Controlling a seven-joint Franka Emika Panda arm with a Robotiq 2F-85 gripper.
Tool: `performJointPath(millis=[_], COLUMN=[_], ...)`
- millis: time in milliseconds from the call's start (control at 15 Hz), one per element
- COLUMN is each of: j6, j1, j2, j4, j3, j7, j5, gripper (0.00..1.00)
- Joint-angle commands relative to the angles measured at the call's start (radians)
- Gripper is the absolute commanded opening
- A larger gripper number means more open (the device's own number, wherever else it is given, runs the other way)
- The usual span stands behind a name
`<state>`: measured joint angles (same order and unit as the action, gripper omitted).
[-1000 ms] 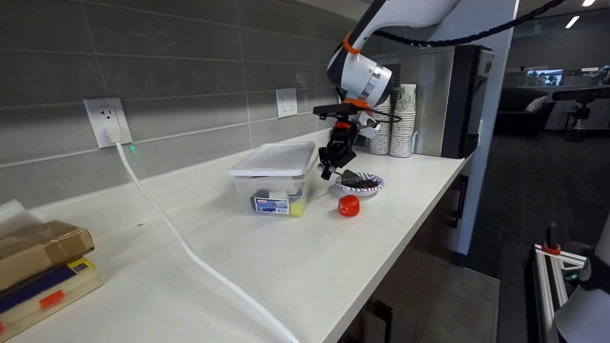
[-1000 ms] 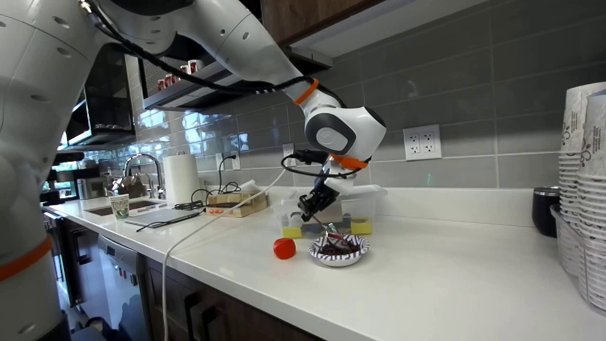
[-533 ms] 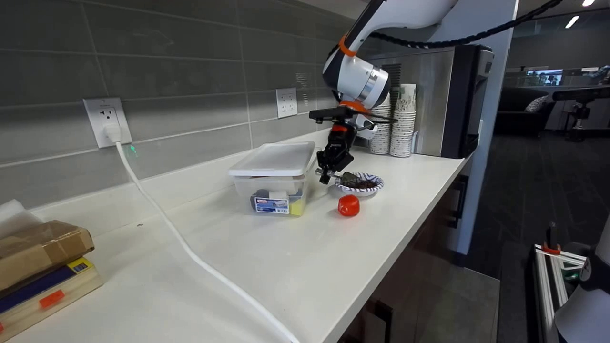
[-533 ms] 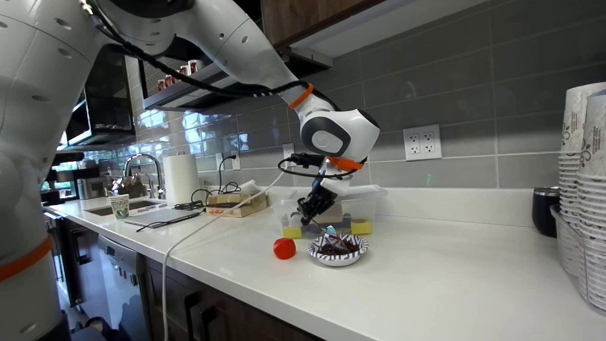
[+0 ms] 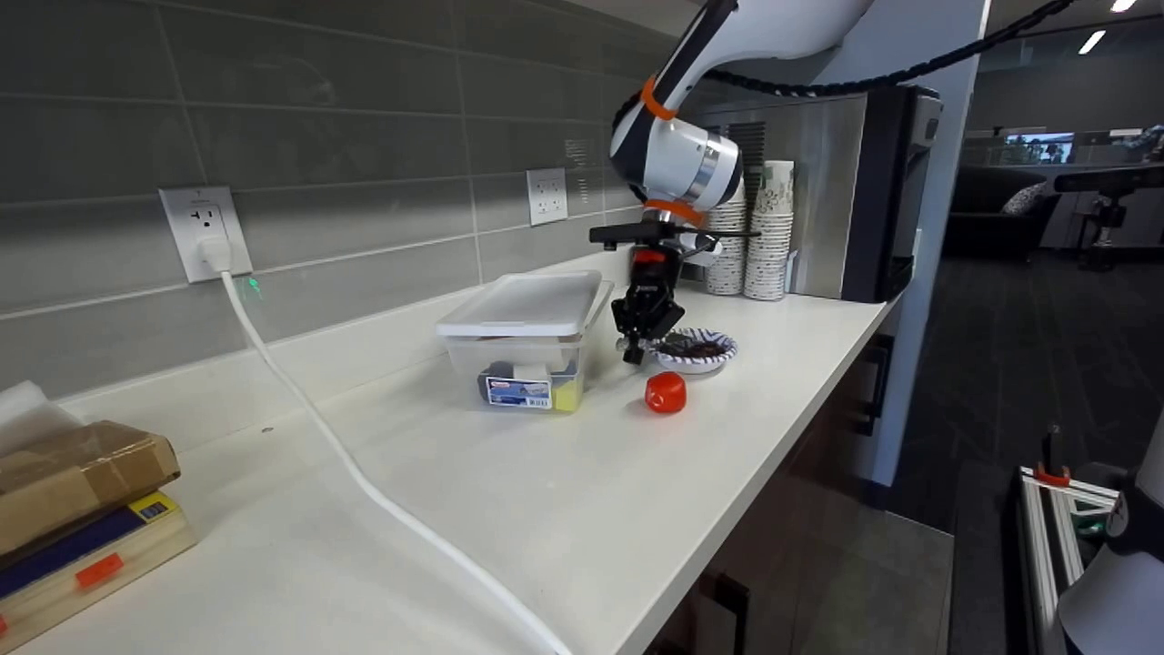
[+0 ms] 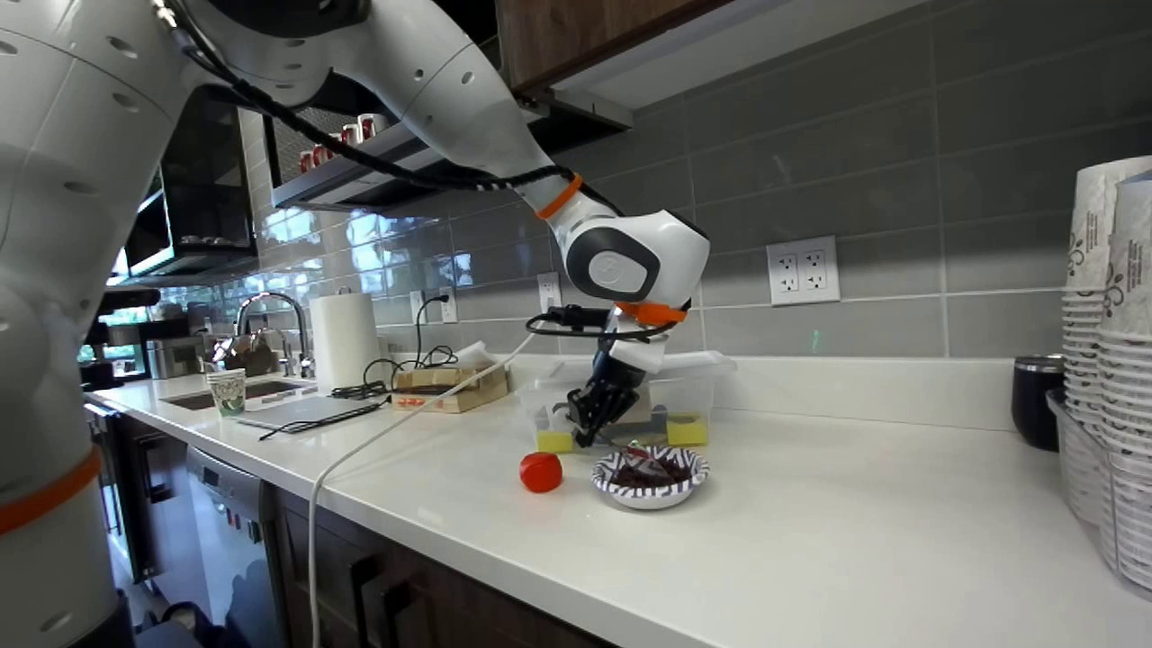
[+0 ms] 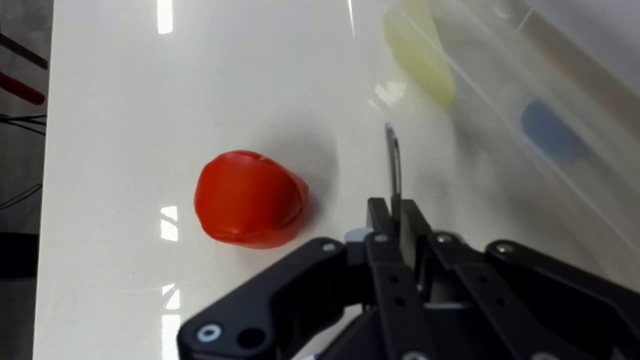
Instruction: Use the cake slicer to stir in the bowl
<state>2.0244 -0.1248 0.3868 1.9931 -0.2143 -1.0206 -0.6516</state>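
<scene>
Blue-labelled box [image 5: 520, 329] near tool [image 7: 396, 216]

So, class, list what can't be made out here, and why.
Whether the cake slicer touches the bottom of the bowl: dark contents cover it in both exterior views.
Nearly all of the bowl in the wrist view: behind the gripper or cut off by the bottom edge.
What exactly the plastic box holds: blurred by cloudy walls in both exterior views.
</scene>
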Motion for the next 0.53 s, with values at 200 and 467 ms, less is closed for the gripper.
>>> performJointPath(millis=[200, 467], j6=[0.028, 0.022], j1=[0.006, 0.002], j2=[-0.033, -0.035], j4=[0.035, 0.034], j3=[0.014, 0.017], j7=[-0.034, -0.033], j5=[0.057, 0.06], gripper=[0.65, 0.96])
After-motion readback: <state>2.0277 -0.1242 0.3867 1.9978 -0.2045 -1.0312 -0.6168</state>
